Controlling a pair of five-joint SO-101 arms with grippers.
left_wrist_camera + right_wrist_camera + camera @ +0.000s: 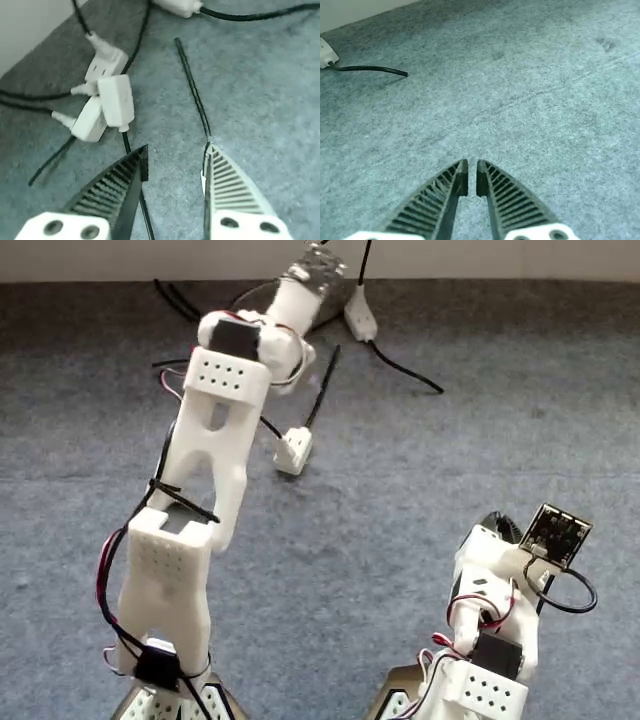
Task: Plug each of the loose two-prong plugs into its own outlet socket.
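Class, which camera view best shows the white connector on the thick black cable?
The high view: the white connector shows whole with its black cable. Each wrist view catches part of it at the picture's edge.

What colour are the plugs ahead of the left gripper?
White plugs, on black cords; clearest in the left wrist view.

The high camera hangs up above and looks down over the whole grey carpet [480, 420]. The left wrist camera sits right behind the left gripper [175, 150] and looks down from close to the carpet. The right wrist camera sits behind the right gripper [472, 165], low, and looks far across. All three see the same white plug [360, 315] and its black cord [405, 368].
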